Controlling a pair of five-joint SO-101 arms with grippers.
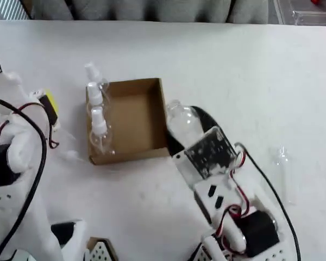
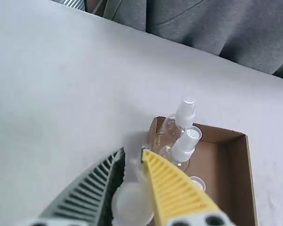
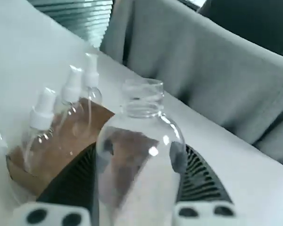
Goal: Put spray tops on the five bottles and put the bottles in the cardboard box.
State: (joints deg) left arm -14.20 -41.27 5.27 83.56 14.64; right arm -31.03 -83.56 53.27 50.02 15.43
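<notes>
Three capped bottles (image 1: 98, 117) stand along one wall inside your cardboard box (image 1: 136, 117). Your right gripper (image 3: 137, 162) clamps a topless bottle (image 3: 137, 136) just beside the box. On the opposite side, your left gripper (image 2: 132, 154) pinches a whitish spray top (image 2: 131, 203).

White table (image 1: 233, 65) with open cardboard box (image 1: 133, 117) and small clear item (image 1: 282, 161)
</notes>
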